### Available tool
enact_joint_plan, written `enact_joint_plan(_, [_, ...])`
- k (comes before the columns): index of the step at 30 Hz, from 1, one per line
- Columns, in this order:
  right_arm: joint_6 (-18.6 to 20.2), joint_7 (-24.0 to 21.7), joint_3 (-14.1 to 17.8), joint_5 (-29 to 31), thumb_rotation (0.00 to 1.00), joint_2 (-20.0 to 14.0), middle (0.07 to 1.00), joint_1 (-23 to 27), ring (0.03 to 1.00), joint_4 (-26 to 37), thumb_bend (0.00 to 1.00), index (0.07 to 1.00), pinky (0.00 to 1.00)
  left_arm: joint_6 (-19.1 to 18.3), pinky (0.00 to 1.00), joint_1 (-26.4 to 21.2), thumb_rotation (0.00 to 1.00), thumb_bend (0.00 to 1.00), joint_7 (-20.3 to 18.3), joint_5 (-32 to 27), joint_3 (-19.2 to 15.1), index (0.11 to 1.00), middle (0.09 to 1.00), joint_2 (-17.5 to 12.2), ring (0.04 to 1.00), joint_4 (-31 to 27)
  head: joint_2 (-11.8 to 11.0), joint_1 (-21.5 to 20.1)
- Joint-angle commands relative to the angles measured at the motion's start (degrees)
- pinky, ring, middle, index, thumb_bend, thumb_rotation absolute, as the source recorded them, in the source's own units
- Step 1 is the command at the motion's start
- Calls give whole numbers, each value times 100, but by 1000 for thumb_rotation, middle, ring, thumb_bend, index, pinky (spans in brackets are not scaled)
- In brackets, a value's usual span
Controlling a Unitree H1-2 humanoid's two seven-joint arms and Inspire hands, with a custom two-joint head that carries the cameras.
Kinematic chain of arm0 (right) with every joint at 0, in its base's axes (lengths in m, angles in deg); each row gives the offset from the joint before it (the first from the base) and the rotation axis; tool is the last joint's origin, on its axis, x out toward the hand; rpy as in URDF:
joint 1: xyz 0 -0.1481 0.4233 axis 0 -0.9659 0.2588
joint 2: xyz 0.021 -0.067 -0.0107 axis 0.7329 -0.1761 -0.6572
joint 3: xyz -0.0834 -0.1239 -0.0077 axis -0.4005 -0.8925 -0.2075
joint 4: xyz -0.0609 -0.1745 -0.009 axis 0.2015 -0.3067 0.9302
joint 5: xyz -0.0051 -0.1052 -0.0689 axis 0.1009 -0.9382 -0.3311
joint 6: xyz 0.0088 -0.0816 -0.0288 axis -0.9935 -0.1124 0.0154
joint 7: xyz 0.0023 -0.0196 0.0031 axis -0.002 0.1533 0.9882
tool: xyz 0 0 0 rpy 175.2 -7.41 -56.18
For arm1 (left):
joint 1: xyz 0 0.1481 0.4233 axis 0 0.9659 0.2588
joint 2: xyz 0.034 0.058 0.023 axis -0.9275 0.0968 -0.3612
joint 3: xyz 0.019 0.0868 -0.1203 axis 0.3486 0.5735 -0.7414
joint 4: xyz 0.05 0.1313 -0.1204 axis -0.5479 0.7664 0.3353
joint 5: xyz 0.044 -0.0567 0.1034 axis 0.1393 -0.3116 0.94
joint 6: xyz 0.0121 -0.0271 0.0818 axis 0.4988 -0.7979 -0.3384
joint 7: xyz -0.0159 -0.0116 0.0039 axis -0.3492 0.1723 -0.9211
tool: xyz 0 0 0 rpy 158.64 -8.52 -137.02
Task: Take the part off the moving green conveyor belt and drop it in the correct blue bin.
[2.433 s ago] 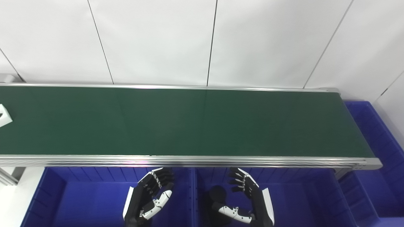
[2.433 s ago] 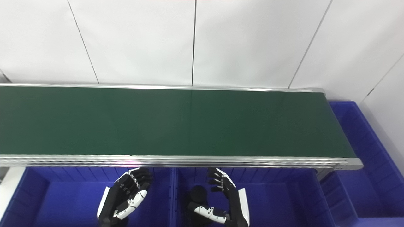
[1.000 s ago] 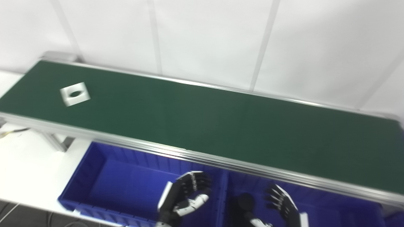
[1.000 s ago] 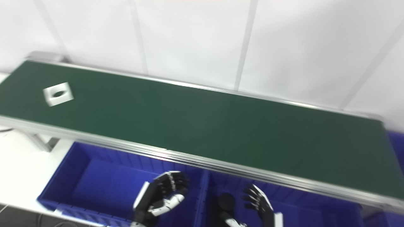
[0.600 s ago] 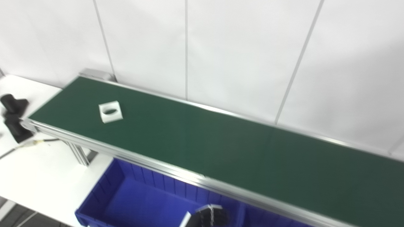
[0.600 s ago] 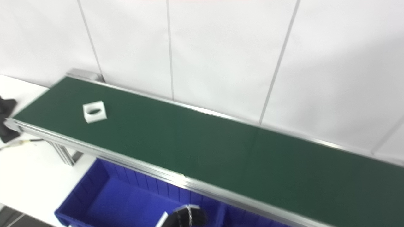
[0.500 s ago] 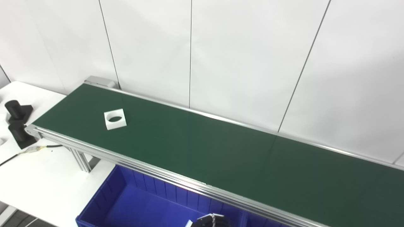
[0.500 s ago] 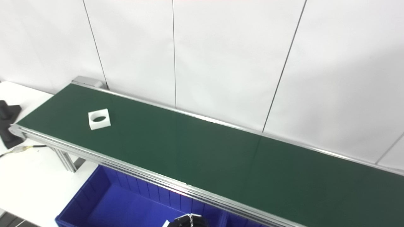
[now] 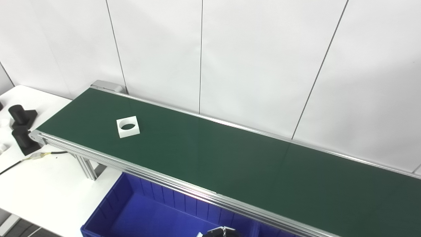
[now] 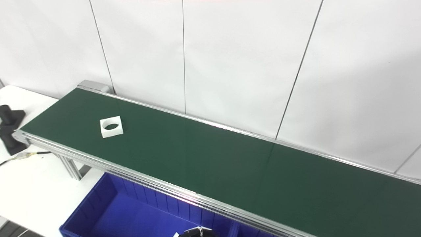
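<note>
White square part (image 9: 128, 127) alone on green belt (image 9: 230, 158); blue bin (image 9: 148, 214) below; left robot hand (image 9: 219, 232) barely visible, grip unclear.

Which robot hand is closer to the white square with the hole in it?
Left. Only the tip of the left hand peeks in at the bottom edge, over the blue bin, well short of the white square part on the green belt. The right hand is out of view.
</note>
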Motion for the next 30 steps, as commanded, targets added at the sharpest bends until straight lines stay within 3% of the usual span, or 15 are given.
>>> enact_joint_plan(1, [-304, -51, 18, 13, 0, 9, 727, 20, 668, 106, 556, 753, 570, 197, 636, -75, 0, 719, -31, -67, 75, 589, 601, 186, 592, -73, 10, -9])
enact_joint_plan(16, [-304, 41, -59, -71, 0, -33, 715, -16, 650, 149, 543, 742, 547, 197, 652, 17, 0, 724, 100, 15, 155, 596, 612, 152, 608, -128, 25, -27])
enact_joint_plan(30, [-304, -153, -10, 49, 0, 24, 724, -51, 647, 143, 554, 754, 537, 197, 636, 31, 0, 746, 89, -34, 174, 595, 607, 132, 599, -181, 86, -138])
